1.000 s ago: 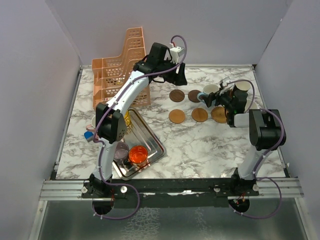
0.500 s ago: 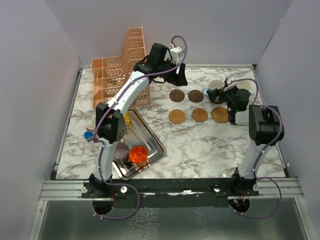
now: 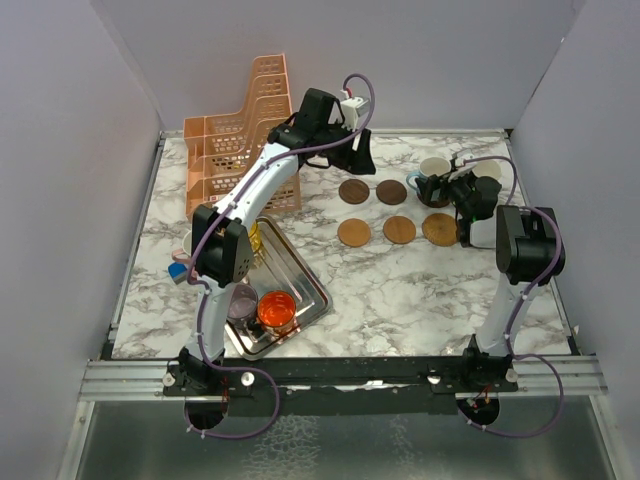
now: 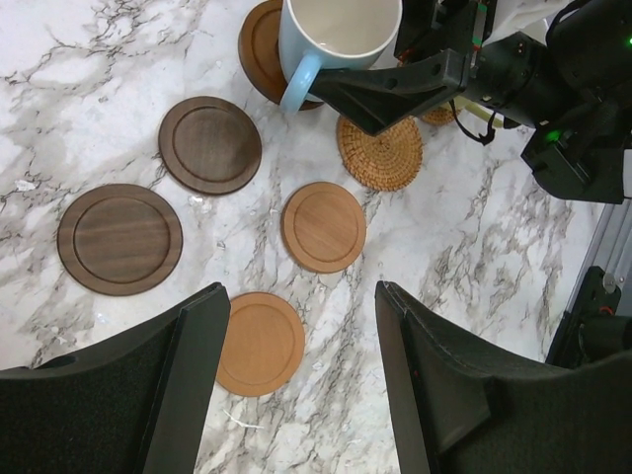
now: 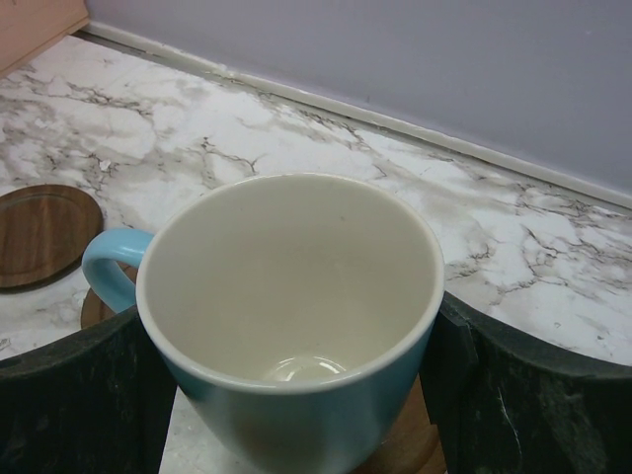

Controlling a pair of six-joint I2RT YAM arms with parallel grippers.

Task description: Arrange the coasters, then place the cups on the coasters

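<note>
The blue cup (image 5: 296, 286) has moved a little to the far right in the last second. Now it is over a dark coaster (image 4: 259, 44) at the right end of the far row, with its handle pointing left. I cannot tell if the cup's bottom rests on that coaster or hangs just above it. The right gripper (image 5: 296, 395) has a finger pressed on each side of the cup, so it is holding it. I think this means the cup is just about in its place, and letting go should come next. Just beside it, in the near row, lies a woven coaster (image 4: 380, 153) with nothing on it. Four more wooden coasters (image 4: 324, 226) lie bare to the left. The left gripper (image 4: 301, 291) has stayed above them, with its fingers spread wide and nothing between them. An orange cup (image 3: 277, 310) waits on the silver tray (image 3: 297, 262) at the near left, so there are more cups to bring over
</note>
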